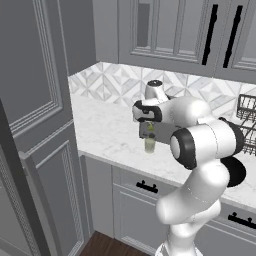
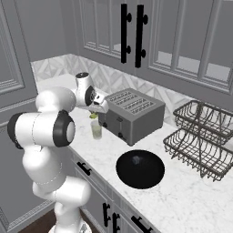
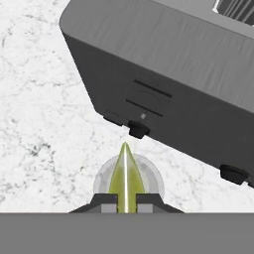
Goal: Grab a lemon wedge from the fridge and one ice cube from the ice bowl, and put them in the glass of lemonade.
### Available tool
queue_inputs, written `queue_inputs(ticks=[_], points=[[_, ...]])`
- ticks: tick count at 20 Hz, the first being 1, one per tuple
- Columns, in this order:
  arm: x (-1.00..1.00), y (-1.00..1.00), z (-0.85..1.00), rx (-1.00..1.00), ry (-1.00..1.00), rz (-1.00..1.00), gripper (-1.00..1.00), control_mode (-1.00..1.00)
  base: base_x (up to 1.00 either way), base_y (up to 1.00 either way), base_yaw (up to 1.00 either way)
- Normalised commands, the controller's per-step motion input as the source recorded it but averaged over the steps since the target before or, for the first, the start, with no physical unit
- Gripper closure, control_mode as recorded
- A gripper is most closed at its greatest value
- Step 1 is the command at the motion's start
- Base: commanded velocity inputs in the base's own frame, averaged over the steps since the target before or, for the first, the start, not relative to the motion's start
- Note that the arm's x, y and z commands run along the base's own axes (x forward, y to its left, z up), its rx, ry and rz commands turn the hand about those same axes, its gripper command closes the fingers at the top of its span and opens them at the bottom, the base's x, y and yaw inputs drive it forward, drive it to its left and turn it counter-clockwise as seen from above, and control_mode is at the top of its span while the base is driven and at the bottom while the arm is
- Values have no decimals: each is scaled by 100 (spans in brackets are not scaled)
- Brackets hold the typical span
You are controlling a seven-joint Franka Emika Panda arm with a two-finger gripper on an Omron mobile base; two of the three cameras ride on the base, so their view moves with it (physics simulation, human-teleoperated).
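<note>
My gripper point(image 3: 126, 201) is shut on the lemon wedge point(image 3: 125, 173), a yellow-green slice standing edge-on between the fingertips point(image 3: 106, 201). Straight below it stands the glass of lemonade point(image 3: 153, 177) on the marble counter. From the base, the gripper point(image 1: 150, 124) point(image 2: 94, 112) hangs just over the glass point(image 1: 149, 144) point(image 2: 96, 130), and the wedge point(image 1: 150, 129) point(image 2: 93, 116) sits at or slightly above its rim. The fridge is out of view. I cannot tell whether the shallow black round dish point(image 2: 139, 169) is the ice bowl, and no ice cube can be made out.
A grey toaster point(image 2: 134, 113) point(image 1: 162, 131) point(image 3: 173, 74) stands close beside the glass. A two-tier wire rack point(image 2: 200, 136) point(image 1: 247, 115) is at the counter's right end. Panelled cabinets point(image 1: 35, 100) rise on the left, and upper cabinets with black handles point(image 2: 129, 32) hang overhead.
</note>
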Motion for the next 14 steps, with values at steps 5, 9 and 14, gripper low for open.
queue_inputs(ticks=[5,9,14], points=[[0,0,0,0,0,0,-100,-100,0,0,0],[0,0,0,0,0,0,-100,-100,0,0,0],[0,-9,1,1,0,0,-100,-100,0,0,0]])
